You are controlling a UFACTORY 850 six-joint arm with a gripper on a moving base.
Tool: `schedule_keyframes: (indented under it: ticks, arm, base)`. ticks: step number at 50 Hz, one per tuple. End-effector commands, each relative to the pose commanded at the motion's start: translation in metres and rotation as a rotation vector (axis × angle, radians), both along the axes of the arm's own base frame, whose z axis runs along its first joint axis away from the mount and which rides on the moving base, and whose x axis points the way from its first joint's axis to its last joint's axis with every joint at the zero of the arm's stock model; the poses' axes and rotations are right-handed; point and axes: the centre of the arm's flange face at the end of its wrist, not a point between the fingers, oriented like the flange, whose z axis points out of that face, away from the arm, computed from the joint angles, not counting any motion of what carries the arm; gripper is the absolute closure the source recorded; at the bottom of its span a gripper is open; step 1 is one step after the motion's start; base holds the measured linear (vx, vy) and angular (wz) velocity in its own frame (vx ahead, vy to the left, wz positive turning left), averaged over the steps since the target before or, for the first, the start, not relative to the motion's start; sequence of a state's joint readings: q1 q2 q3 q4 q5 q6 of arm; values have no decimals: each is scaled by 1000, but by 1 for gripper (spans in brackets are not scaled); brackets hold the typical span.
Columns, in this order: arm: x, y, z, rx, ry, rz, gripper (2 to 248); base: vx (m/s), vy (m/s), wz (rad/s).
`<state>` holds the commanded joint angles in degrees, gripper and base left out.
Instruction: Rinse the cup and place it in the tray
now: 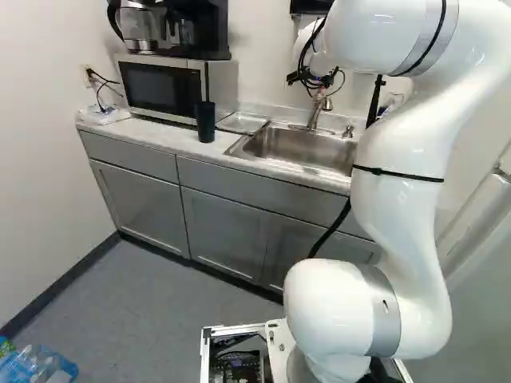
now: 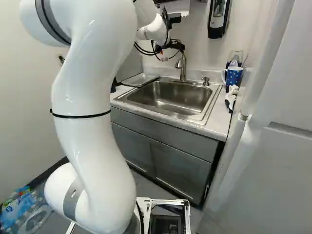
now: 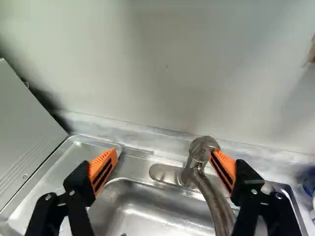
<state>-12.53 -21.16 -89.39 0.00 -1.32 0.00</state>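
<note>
Toward the upper right of the left base view, the gripper [image 1: 313,80] has its fingers spread, the faucet [image 1: 317,110] crowding one, with the tray [image 1: 242,122] beside the sink [image 1: 297,148] and the dark cup [image 1: 205,122] by the microwave [image 1: 163,86].

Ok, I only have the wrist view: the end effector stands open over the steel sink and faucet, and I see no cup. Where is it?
Observer: In the left base view, a tall, dark cup stands upright on the light countertop, between the silver-and-black microwave and the shallow metal tray.

Operator: I only get the microwave's side panel. Anything on top of it?

Observer: Yes, a black coffee maker with a glass carafe sits up there.
</note>
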Motion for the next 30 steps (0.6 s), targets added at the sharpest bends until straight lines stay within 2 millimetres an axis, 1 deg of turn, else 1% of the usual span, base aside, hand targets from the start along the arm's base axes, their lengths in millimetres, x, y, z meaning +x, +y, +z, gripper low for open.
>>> schedule_keyframes:
  ticks: [30]
  arm:
    - [3, -1, 7, -19, -87, 0, 3]
  base:
    - [0, 0, 0]
